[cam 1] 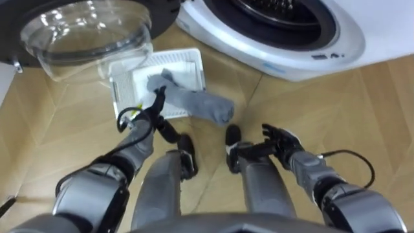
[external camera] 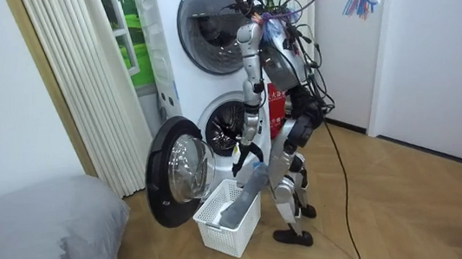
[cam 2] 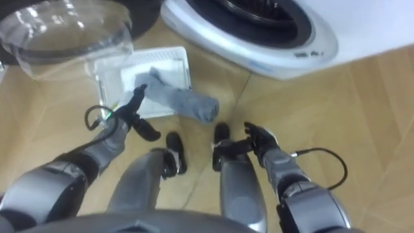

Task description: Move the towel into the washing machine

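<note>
A grey towel (cam 1: 200, 103) lies across a white slatted basket (cam 1: 187, 61) on the floor, one end hanging over the rim on my side. My left hand (cam 1: 153, 107) reaches down to the towel's left end, fingers open just above the cloth there. In the room view the towel (external camera: 248, 188) runs from below that hand (external camera: 248, 161) down into the basket (external camera: 225, 226). The washing machine's drum opening (cam 1: 272, 16) is just beyond the basket, and its round glass door (cam 1: 87, 35) is swung open to the left. My right hand (cam 1: 279, 139) hangs open beside my right knee, holding nothing.
I stand close to the lower washing machine (external camera: 222, 126), which has a second machine stacked above it. A grey bed (external camera: 33, 230) fills the room view's lower left. A white curtain (external camera: 86, 85) hangs beside the machines. Wooden floor (cam 1: 362, 103) stretches to my right.
</note>
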